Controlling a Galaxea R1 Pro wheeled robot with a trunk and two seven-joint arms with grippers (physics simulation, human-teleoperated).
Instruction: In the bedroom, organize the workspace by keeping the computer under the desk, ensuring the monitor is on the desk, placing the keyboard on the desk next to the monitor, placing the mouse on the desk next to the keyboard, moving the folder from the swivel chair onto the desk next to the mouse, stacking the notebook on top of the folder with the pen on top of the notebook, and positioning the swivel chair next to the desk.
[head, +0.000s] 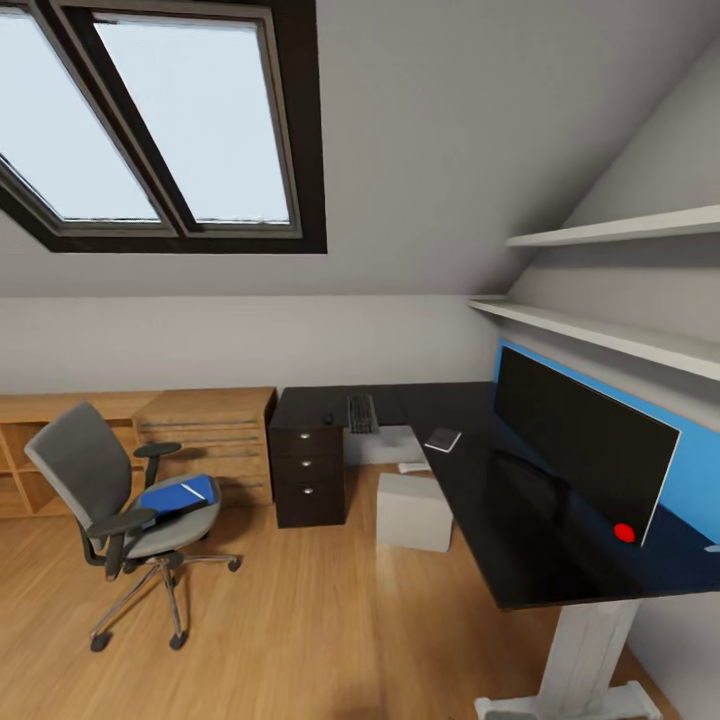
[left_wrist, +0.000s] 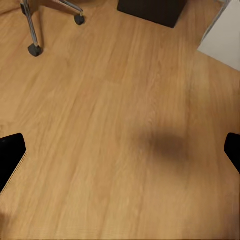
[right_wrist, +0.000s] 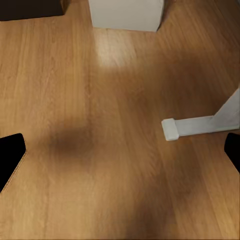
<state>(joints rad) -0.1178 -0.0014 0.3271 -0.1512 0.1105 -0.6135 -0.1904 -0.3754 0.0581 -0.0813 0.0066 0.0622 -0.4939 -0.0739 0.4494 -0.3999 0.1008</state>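
Note:
The grey swivel chair stands on the wooden floor at the left, apart from the black desk. The blue folder lies on its seat. On the desk's right wing stands the wide monitor. The keyboard and the mouse lie on the far wing, the notebook near the corner. The light grey computer sits on the floor beside the drawers. I cannot make out the pen. My left gripper and right gripper are open above bare floor, holding nothing.
A light wooden cabinet and low shelving run along the back wall left of the desk. Two wall shelves hang above the monitor. The desk's white foot and the chair's casters lie near the grippers.

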